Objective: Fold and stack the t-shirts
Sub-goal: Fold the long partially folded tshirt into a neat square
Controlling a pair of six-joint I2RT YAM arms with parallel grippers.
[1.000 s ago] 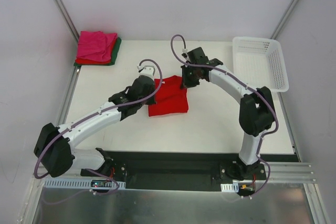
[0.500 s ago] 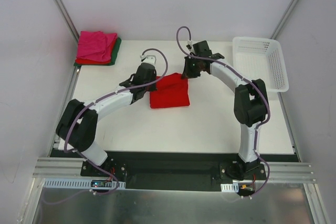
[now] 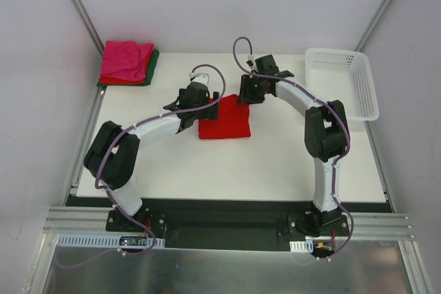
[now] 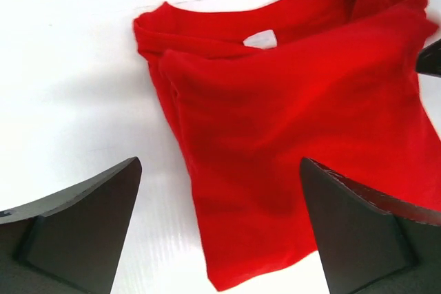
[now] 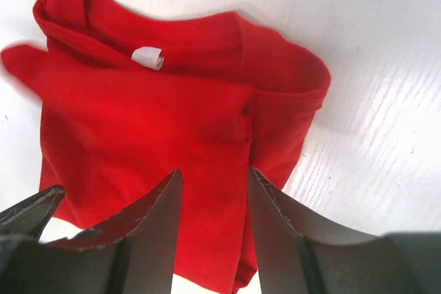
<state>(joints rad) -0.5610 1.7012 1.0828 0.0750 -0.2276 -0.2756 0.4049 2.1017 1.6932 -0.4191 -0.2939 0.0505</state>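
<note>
A bright red t-shirt (image 3: 224,120) lies folded in a small rectangle on the middle of the white table (image 3: 275,156). My left gripper (image 3: 212,102) hovers at its left edge, and my right gripper (image 3: 247,94) at its far right corner. In the left wrist view the left gripper (image 4: 220,162) is wide open above the red t-shirt (image 4: 296,115), holding nothing. The right gripper (image 5: 213,173) is open with a narrower gap, and the red t-shirt (image 5: 138,115) lies flat beneath it. A stack of folded t-shirts, magenta (image 3: 126,60) over red and dark green (image 3: 153,64), sits at the back left.
A white lattice basket (image 3: 342,82) stands at the back right corner. Grey walls and metal frame posts close in the table on the left, right and back. The red shirt's white neck label (image 5: 147,56) faces up.
Both grippers were shut on the red t-shirt's edge and have now opened and let it go. The shirt has settled flat, shifted slightly toward the back, with both arms stretched further forward.
</note>
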